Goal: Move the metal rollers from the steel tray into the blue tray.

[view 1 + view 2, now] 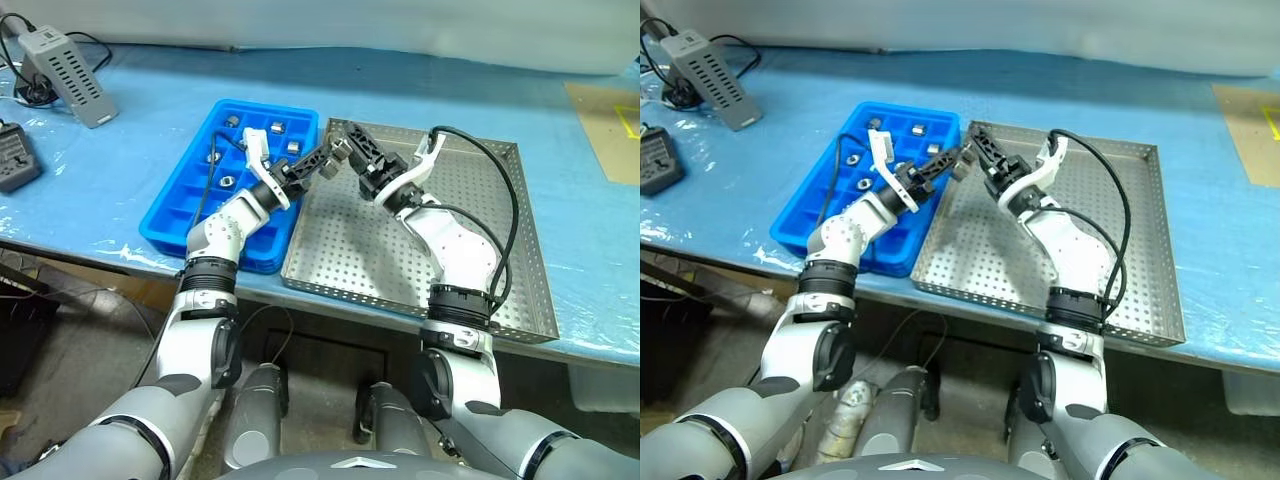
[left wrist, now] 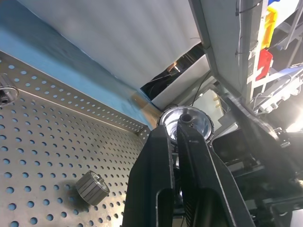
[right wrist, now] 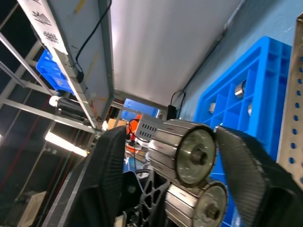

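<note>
Both grippers meet in the air over the far left corner of the steel tray (image 1: 500, 290). My left gripper (image 1: 328, 160) is shut on a metal roller (image 2: 182, 120) at its fingertips. My right gripper (image 1: 348, 143) faces it, its fingers closed in on either side of a ribbed roller (image 3: 184, 151). A second roller (image 3: 195, 204) sits right against that one, on the left gripper's side. Two loose rollers (image 2: 92, 187) lie on the perforated floor. The blue tray (image 1: 180, 215) stands to the left of the steel tray, with several rollers (image 1: 279, 127) in its far compartments.
A grey power adapter (image 1: 68, 62) with its cable and a black device (image 1: 15, 155) lie at the far left of the blue-covered table. A tan patch (image 1: 610, 120) is at the far right. The table's front edge runs just below both trays.
</note>
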